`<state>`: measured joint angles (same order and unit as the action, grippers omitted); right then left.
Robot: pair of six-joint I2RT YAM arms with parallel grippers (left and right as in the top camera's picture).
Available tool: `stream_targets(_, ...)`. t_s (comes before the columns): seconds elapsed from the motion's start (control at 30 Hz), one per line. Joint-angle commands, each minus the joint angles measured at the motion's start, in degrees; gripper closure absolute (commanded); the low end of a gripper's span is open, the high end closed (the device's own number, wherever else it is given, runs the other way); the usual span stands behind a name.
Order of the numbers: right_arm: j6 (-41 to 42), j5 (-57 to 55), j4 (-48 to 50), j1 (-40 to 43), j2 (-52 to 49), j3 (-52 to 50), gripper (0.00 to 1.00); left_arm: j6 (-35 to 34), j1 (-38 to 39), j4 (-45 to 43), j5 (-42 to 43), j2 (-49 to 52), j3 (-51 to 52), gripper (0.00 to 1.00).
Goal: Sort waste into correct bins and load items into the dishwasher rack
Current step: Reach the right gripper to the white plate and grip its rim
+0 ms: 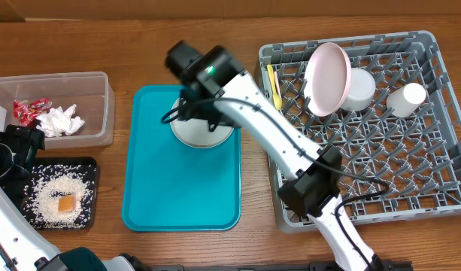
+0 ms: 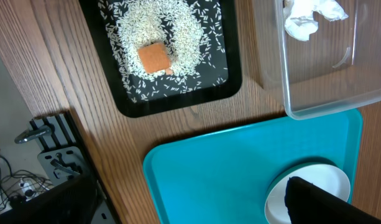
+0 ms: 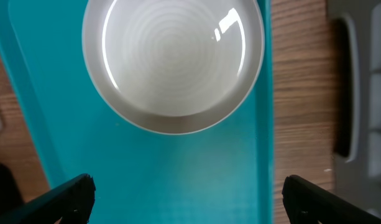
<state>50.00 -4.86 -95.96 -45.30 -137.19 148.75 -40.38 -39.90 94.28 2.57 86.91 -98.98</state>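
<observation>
Right gripper (image 3: 190, 202) spread wide, empty, round grey-green plate (image 3: 171, 62) just ahead on flat teal tray (image 3: 178, 174), left gripper (image 1: 19, 143) also apart, beside shallow black rectangular tray (image 1: 91, 164)

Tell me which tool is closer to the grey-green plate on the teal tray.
Right. The right tool hangs open just above the grey-green plate; the left tool sits far off, beside the black tray.

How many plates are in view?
2: the pink plate stands in the dishwasher rack; the grey-green plate lies on the teal tray. Others could hide beneath the right arm.
</observation>
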Motion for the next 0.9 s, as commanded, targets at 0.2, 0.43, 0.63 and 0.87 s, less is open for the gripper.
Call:
stream_targets(0.2, 12.22, -1.55, 5.55, 0.2, 2.54, -0.92, 0.0, -0.79, -0.22, -0.04, -0.61, 0.11, 0.26, 0.0)
stream_targets(0.43, 19.08, -2.16, 4.55, 0.7, 2.47, -6.73, 0.0, -0.79, -0.22, -0.04, -0.61, 0.11, 0.26, 0.0)
stream_targets(0.63, 27.19, -1.92, 12.5, -0.07, 2.47, -19.71, 0.0, -0.79, -0.22, -0.04, -0.61, 0.11, 0.26, 0.0)
stream_targets(0.87, 26.53, 1.79, 21.55, -0.07, 2.47, -29.35, 0.0, -0.79, -0.22, -0.04, -0.61, 0.11, 0.26, 0.0)
